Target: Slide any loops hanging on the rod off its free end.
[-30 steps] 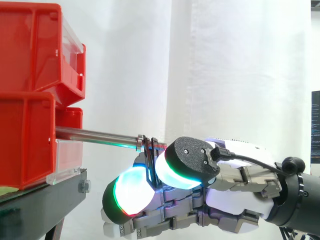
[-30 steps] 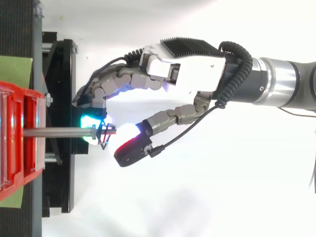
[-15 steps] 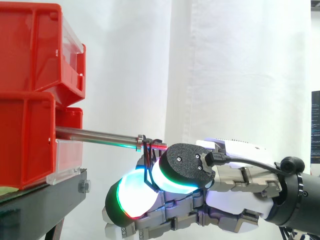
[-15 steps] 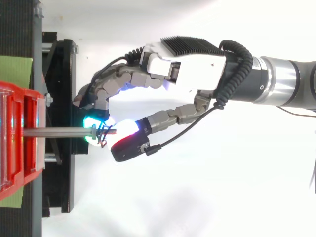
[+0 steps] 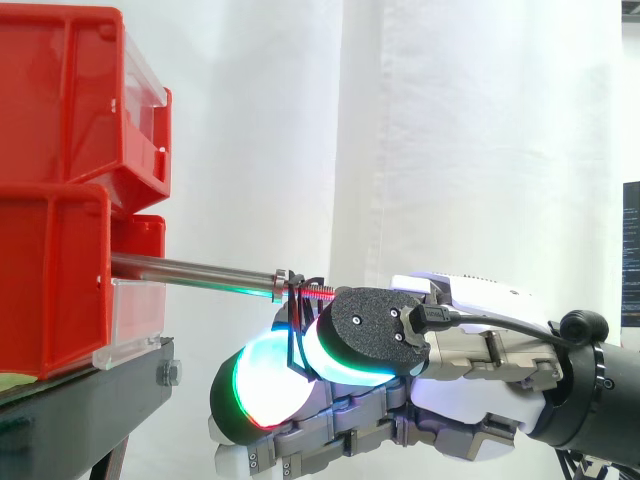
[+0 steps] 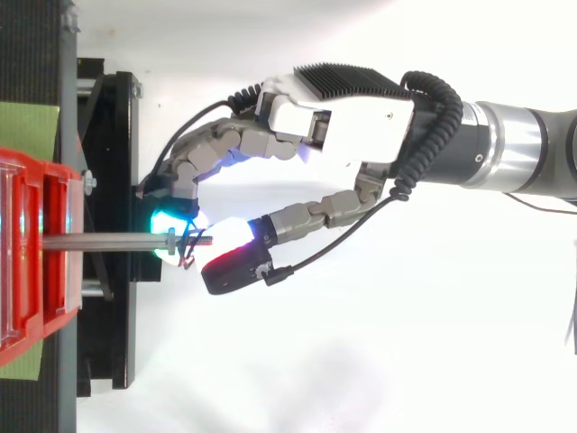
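Note:
A steel rod (image 5: pixel 190 270) juts rightward from the red bins (image 5: pixel 55 280), with a nut and a threaded tip at its free end. A thin dark loop (image 5: pixel 297 325) hangs from that threaded tip, just past the nut. My hand (image 6: pixel 352 126) comes in from the right, below and beside the rod's end. Its thumb and a curled finger press their glowing pads (image 5: pixel 265 385) together on the lower part of the loop. From above, the loop (image 6: pixel 188 247) sits on the rod (image 6: pixel 108 241) between the two pads.
The stacked red bins sit on a black stand (image 5: pixel 90 400) at the left. A green mat (image 6: pixel 27 131) lies under the bins. A white curtain hangs behind, with open space above the rod's tip.
The thumb has swung down and left towards the finger pad, closing on the loop. The loop has drawn in from a spread shape to a narrow one by the nut.

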Controlling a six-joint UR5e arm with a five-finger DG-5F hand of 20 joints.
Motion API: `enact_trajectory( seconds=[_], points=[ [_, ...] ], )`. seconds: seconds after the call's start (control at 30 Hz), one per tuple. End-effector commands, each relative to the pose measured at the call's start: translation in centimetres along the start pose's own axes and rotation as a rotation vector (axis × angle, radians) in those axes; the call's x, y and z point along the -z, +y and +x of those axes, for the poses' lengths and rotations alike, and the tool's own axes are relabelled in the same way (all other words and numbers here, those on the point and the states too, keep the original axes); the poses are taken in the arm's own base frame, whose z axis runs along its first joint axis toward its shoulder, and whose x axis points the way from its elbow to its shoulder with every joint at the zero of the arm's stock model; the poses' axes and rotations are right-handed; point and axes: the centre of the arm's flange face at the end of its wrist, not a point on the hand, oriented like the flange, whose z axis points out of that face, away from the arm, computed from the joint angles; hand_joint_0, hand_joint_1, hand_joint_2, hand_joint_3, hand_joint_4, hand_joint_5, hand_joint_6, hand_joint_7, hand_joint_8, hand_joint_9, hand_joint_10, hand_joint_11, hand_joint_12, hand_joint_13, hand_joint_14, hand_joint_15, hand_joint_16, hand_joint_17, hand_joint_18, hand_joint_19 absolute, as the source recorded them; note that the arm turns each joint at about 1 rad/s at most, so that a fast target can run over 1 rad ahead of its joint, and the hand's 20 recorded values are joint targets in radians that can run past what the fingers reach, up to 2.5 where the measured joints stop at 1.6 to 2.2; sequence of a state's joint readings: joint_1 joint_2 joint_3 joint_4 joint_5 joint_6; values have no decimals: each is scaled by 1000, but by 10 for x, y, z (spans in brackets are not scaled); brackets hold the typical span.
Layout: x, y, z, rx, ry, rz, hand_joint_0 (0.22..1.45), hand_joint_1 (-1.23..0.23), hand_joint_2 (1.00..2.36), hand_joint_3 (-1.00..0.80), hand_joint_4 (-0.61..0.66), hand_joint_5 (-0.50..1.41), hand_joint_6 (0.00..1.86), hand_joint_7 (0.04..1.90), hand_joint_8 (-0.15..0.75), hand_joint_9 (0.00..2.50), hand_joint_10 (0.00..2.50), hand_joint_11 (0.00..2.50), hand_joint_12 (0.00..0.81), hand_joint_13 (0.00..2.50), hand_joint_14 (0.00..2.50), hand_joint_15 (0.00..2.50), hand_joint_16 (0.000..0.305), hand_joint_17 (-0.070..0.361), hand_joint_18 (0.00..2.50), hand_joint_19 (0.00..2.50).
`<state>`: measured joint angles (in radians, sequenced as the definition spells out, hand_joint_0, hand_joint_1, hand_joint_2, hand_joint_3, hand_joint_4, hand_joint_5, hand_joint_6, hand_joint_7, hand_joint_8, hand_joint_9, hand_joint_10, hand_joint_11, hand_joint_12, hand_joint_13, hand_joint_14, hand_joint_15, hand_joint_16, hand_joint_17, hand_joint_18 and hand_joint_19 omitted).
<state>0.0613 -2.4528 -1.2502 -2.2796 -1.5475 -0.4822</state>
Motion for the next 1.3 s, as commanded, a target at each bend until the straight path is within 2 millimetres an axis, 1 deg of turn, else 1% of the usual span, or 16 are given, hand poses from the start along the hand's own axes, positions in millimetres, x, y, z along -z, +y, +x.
enact_trajectory(
  seconds=[0.0, 0.1, 0.13, 0.2, 0.43, 0.7, 0.9, 1.07, 1.27],
  points=[
    [0, 0, 0, -2, 1, -2, 623, -740, 1002, 38, -40, -146, 933, 859, 345, 728, 0, 28, 385, 685, 0, 17, 51, 115, 682, 75],
    [0, 0, 0, -2, 1, -2, 627, -750, 1000, 52, -81, -142, 935, 884, 347, 748, 0, 45, 386, 701, 0, 22, 51, 116, 691, 79],
    [-1, 1, 0, -4, 0, -4, 634, -761, 1000, 57, -109, -138, 934, 928, 344, 758, 0, 36, 383, 700, 1, 23, 51, 115, 695, 80],
    [0, 0, 0, -7, 1, -2, 639, -769, 1000, 65, -123, -137, 935, 963, 341, 766, 0, 39, 381, 703, 0, 22, 51, 114, 695, 85],
    [0, 1, 0, -19, 3, -2, 640, -766, 1001, 41, -73, -136, 937, 957, 344, 770, 0, 46, 381, 698, 0, 29, 51, 114, 693, 96],
    [0, 1, 0, -39, 4, 0, 639, -757, 1010, 26, -62, -136, 937, 955, 345, 773, 1, 57, 383, 684, 0, 35, 50, 114, 670, 110],
    [0, 1, 0, -43, 7, 3, 629, -750, 1047, 10, -51, -136, 937, 944, 347, 770, 1, 49, 385, 681, 0, 36, 51, 115, 664, 103],
    [4, -1, 3, -40, 42, 25, 622, -749, 1060, 6, -47, -136, 937, 943, 351, 767, 0, 48, 387, 680, 0, 29, 52, 116, 666, 101],
    [5, 5, 4, -36, 88, 31, 618, -750, 1065, 3, -32, -136, 936, 934, 351, 769, 0, 48, 389, 680, 0, 33, 52, 117, 666, 100]
  ],
)
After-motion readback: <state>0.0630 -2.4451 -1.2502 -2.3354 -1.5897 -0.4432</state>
